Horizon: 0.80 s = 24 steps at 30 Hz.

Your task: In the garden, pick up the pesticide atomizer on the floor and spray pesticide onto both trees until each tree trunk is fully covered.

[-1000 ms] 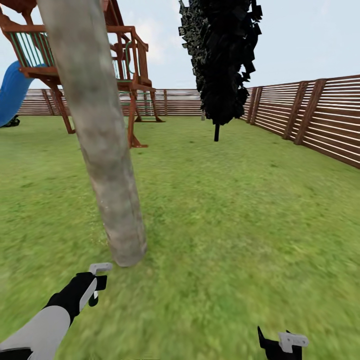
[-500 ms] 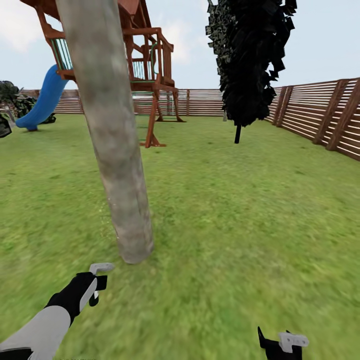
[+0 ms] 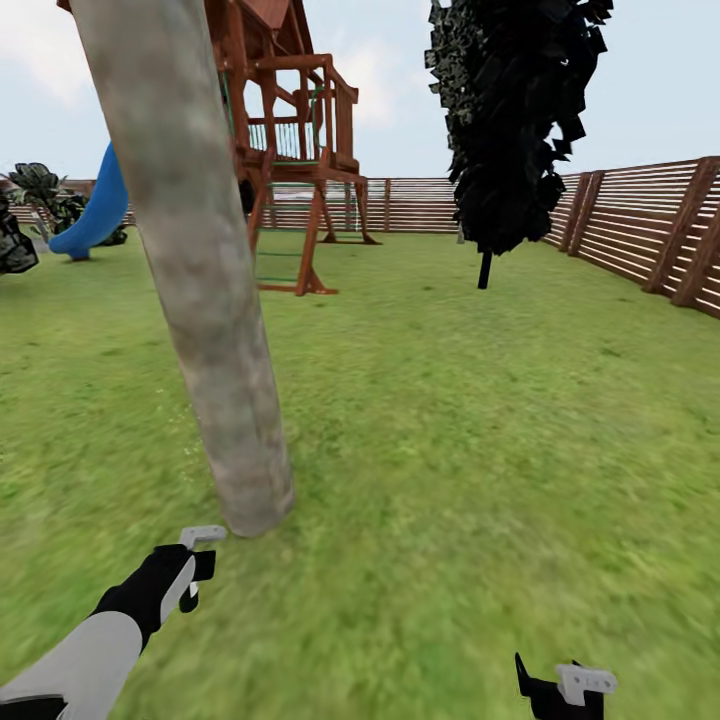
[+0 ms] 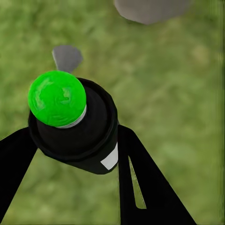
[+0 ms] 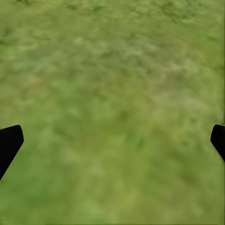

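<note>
A thick grey-beige mottled tree trunk (image 3: 210, 330) leans up from the lawn right ahead; its base (image 4: 150, 7) lies just beyond my left hand. My left gripper (image 3: 195, 560) (image 4: 75, 140) is shut on the pesticide atomizer (image 4: 70, 122), a black can with a bright green round cap, which points down at the grass near the trunk's foot. The bark looks plain, and I see no haze of pesticide on it. My right gripper (image 3: 560, 685) (image 5: 112, 140) hangs open over bare grass, holding nothing.
A wooden play tower (image 3: 290, 150) with a blue slide (image 3: 95, 215) stands behind the trunk. A dark thin-trunked tree (image 3: 515, 130) rises at the back right. A brown slat fence (image 3: 640, 235) rings the lawn (image 3: 480, 420), which is open to the right.
The whole view has shifted: the play tower and the dark tree sit further right in the picture, so the camera has turned. Both arms hold the same pose.
</note>
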### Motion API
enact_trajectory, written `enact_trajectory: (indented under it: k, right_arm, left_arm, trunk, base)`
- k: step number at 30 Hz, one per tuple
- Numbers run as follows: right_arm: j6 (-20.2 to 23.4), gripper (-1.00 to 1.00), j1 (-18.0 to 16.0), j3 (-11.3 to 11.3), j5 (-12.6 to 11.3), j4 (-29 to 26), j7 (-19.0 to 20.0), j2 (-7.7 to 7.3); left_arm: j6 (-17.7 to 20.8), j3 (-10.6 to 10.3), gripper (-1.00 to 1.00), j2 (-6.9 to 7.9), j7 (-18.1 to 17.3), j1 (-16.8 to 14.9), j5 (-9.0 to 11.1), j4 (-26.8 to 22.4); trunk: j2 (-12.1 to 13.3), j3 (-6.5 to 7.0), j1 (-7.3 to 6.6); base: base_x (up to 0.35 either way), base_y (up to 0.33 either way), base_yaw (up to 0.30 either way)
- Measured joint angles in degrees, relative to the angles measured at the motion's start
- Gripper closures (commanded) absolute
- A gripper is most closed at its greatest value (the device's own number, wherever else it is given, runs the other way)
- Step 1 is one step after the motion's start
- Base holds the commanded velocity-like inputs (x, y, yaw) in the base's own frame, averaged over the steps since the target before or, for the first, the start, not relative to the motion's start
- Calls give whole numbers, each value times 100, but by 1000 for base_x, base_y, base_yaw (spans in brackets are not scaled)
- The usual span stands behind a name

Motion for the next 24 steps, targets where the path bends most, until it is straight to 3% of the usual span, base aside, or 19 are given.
enact_trajectory:
  k: [8,19,24]
  right_arm:
    - [0,-100,0,-1,-2,1,1,-3]
    - [0,-100,1,0,-7,0,1,-5]
    - [0,-100,0,0,-7,-2,0,-5]
  left_arm:
    - [2,2,100,-13,1,-1,8,-1]
    - [-1,2,100,-42,0,-1,21,0]
    - [-13,9,100,-154,2,-2,0,0]
  trunk:
    - [0,0,1]
    - [0,0,2]
    - [0,0,2]
  base:
    - [85,-127,249]
    - [96,-110,9]
    - [-39,-43,0]
